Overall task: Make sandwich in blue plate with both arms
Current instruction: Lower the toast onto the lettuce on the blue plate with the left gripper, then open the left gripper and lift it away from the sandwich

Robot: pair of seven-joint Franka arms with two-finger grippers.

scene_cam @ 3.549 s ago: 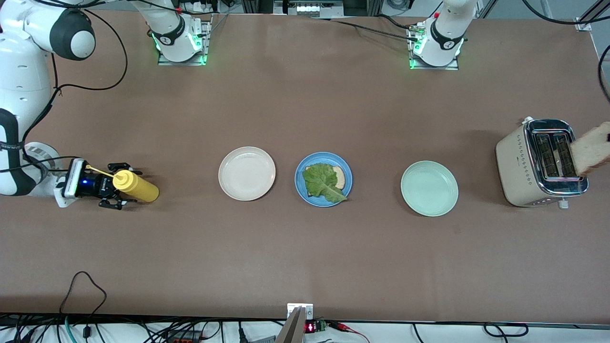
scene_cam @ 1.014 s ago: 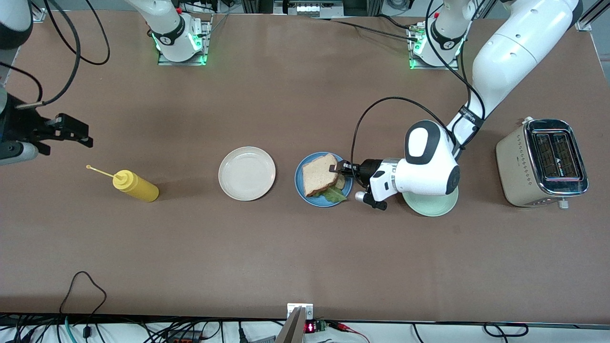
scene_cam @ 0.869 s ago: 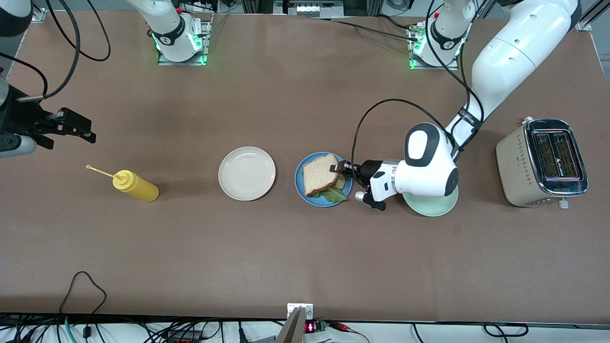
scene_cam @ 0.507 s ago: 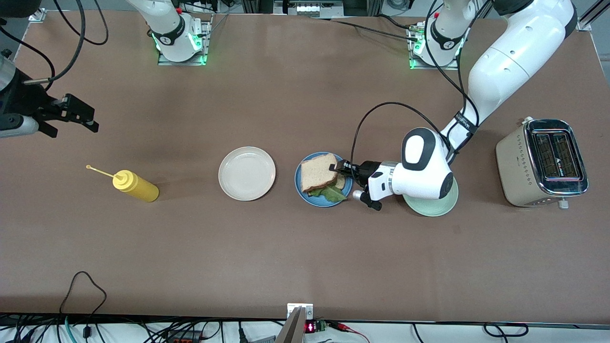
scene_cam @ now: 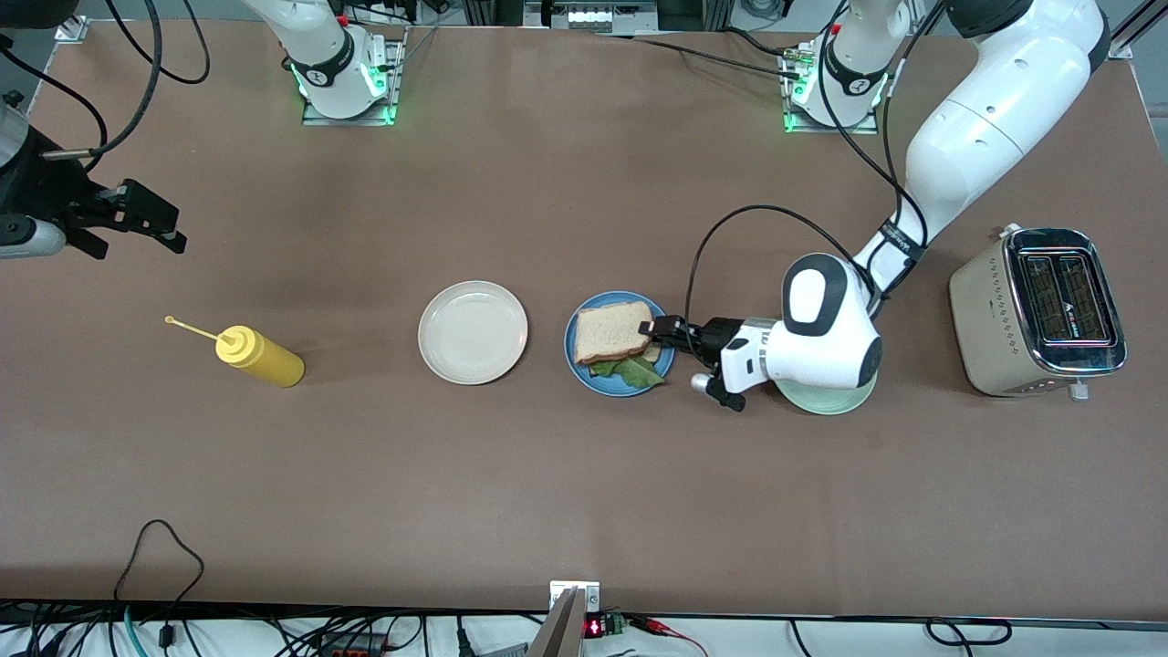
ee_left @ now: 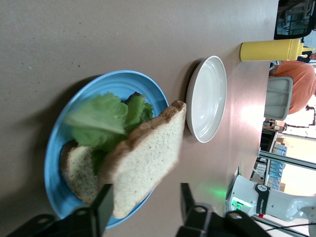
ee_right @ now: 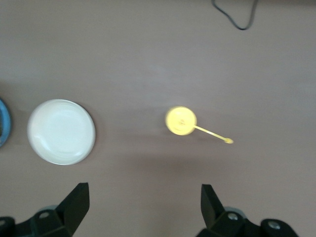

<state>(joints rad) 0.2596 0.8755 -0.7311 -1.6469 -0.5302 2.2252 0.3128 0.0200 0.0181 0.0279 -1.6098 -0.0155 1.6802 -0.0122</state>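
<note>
Sandwich [scene_cam: 613,339] looks basically stacked on the blue plate [scene_cam: 578,363], mid-frame. Left gripper [scene_cam: 659,330] has its fingers spread beside the top slice; right gripper [scene_cam: 146,219], also spread, waits upper left.

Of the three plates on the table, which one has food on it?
The blue plate, the middle of the three, holds the sandwich. The cream-white plate and the mint-green plate carry no food.

Robotics lab: bolted arm bases [scene_cam: 347,78], cables [scene_cam: 164,557], bare brown table [scene_cam: 547,474].
</note>
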